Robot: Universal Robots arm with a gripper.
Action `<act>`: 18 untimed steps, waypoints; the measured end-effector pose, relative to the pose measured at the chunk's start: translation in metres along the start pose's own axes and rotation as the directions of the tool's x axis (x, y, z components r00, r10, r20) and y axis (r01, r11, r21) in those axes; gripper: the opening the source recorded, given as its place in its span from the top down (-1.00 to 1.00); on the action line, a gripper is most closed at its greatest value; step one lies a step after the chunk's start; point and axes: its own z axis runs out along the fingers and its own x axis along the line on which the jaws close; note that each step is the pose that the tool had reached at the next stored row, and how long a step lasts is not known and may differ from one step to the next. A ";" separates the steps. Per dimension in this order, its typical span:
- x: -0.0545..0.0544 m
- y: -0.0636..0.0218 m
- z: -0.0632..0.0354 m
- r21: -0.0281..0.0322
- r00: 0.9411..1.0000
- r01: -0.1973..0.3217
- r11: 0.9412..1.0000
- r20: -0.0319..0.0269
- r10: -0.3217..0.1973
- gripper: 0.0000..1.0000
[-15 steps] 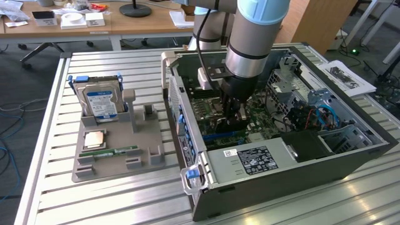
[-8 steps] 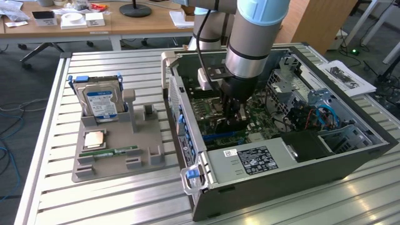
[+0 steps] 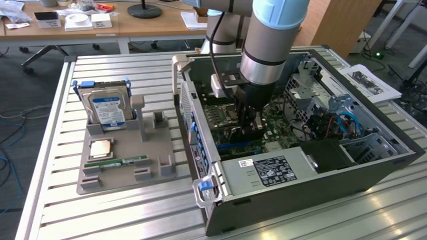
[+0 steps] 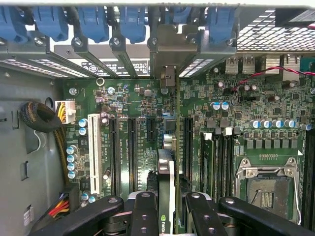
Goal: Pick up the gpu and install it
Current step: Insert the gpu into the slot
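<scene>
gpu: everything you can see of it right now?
The gpu appears edge-on in the wrist view: a thin dark card with a pale strip along its exposed edge and a small NVIDIA logo near the fingers. It stands upright inside the open PC case, over the green motherboard, parallel to the long black slots. The gripper is shut on it, one finger on each flat side. Whether it sits in a slot cannot be told.
</scene>
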 end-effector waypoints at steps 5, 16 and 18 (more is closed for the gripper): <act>0.000 0.0000 0.0002 0.000 1.000 0.000 1.000 0.000 0.000 0.47; 0.000 0.0001 0.0018 0.000 1.000 0.000 1.000 0.000 0.000 0.47; 0.000 0.0004 0.0019 0.000 1.000 0.000 1.000 0.000 0.000 0.47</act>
